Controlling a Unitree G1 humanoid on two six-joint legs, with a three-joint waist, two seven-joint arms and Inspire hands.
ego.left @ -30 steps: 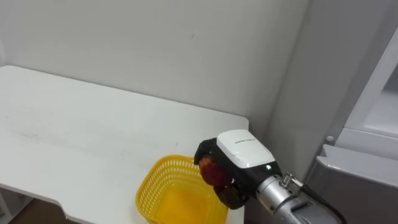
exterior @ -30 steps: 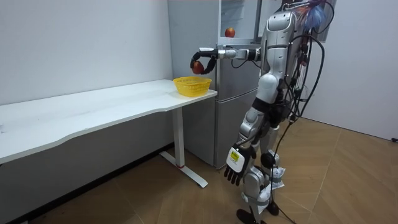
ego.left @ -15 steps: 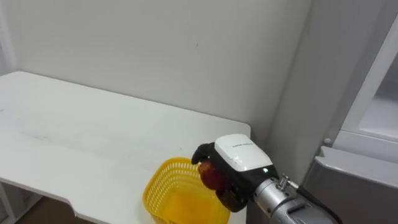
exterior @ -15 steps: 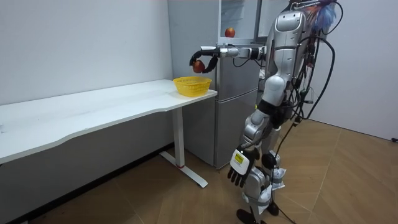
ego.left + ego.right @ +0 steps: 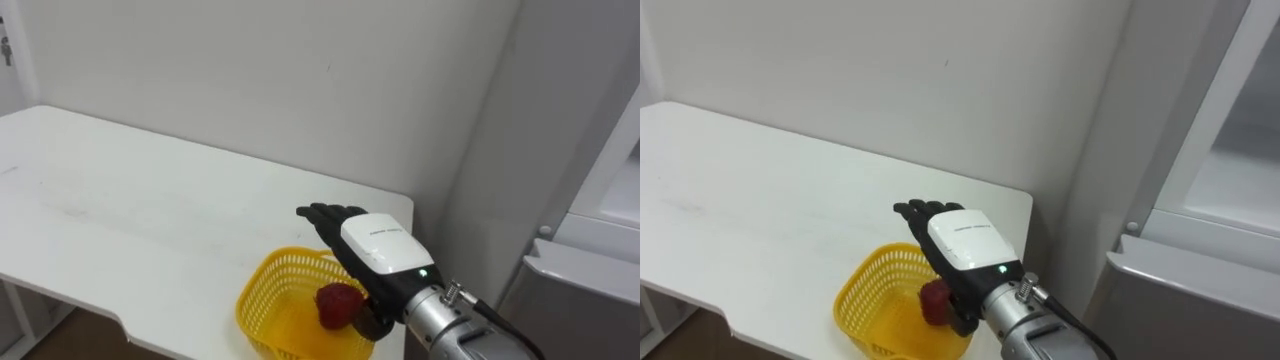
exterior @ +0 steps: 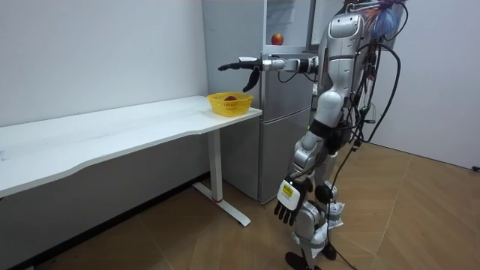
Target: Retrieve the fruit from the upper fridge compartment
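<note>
Robot stood at the end of the white table [image 5: 150,210], beside the grey fridge [image 6: 289,112], with the right arm held out level over the table corner.

Placement: A yellow basket [image 5: 262,292] sat on the table corner nearest the fridge. In my judgement it was put there as the receiving point, so that an item from the upper compartment needs only a short carry. A red apple [image 5: 337,304] lay inside the basket, against the side nearest the robot. This piece of the retrieval is judged to be delivered.

A second apple [image 6: 277,38] sat on the shelf of the upper compartment. The compartment looked open in the room view. On that evidence the task is judged only partly complete.

Hands: The right hand [image 5: 382,248] was poised above the basket, palm down, directly over the apple. Its fingers [image 5: 318,212] were straightened and reached forward past the far rim, open and holding nothing. The thumb sat low and close beside the apple. Contact between the two could not be settled from either eye view, but no grasp was evident.

The left hand [image 6: 286,201] hung at the robot's side near the knee, fingers loose and pointing down, holding nothing. It had no part in the work
</note>
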